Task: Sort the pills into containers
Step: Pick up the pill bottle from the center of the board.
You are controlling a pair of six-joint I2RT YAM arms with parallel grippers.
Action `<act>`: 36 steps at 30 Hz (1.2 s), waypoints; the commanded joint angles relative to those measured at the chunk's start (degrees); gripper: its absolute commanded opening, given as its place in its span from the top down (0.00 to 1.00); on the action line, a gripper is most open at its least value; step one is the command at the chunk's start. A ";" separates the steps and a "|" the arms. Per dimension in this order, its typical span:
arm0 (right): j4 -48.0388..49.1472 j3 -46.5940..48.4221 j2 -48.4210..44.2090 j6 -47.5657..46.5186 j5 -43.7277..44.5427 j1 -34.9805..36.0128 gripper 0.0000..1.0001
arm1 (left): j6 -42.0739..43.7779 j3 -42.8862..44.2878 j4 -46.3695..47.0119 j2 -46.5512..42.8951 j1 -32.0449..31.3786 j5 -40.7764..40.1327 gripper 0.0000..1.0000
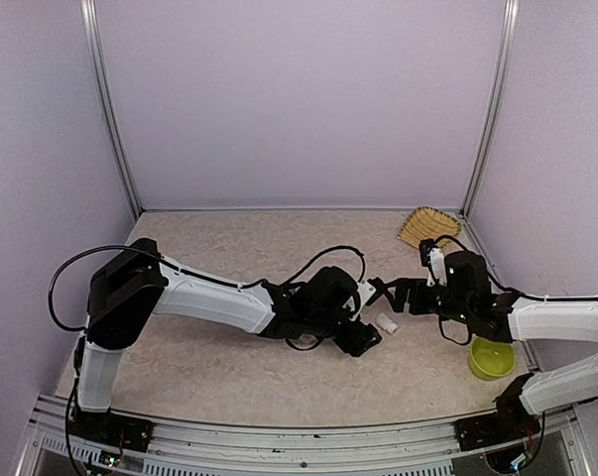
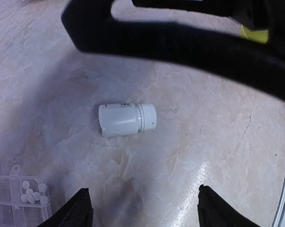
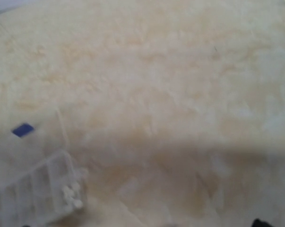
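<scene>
Marbled beige tabletop [image 2: 218, 156], smooth and glossy: left gripper [image 2: 144, 215] spread wide, empty, over a white cylindrical bottle [image 2: 127, 119] on its side. Round white pills [image 2: 32, 195] cluster in the clear compartmented box [image 2: 5, 209]; right gripper [image 1: 381, 293] gapes empty.

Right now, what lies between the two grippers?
A white bottle on its side, between the left gripper and right gripper; the left wrist view shows it best.

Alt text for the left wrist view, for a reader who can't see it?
A white pill bottle lies on its side on the beige table, with the left end effector open and empty below it. A clear compartment box holding white pills sits at lower left.
</scene>
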 commanded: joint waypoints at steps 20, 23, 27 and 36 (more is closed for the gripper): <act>-4.55 1.68 12.96 -2.58 -15.30 -2.50 0.27 | -7.95 -19.41 16.78 -16.05 4.42 2.48 0.19; -4.41 1.37 14.72 -4.49 -15.49 -2.49 0.30 | -8.13 -20.75 16.92 -17.70 4.60 2.42 0.18; -3.83 0.53 16.16 -4.91 -15.60 -2.49 0.38 | -8.11 -21.62 16.92 -19.15 4.79 2.39 0.17; -4.02 0.01 15.81 -6.41 -14.96 -2.50 0.72 | -7.63 -21.83 16.66 -19.77 5.22 2.51 0.16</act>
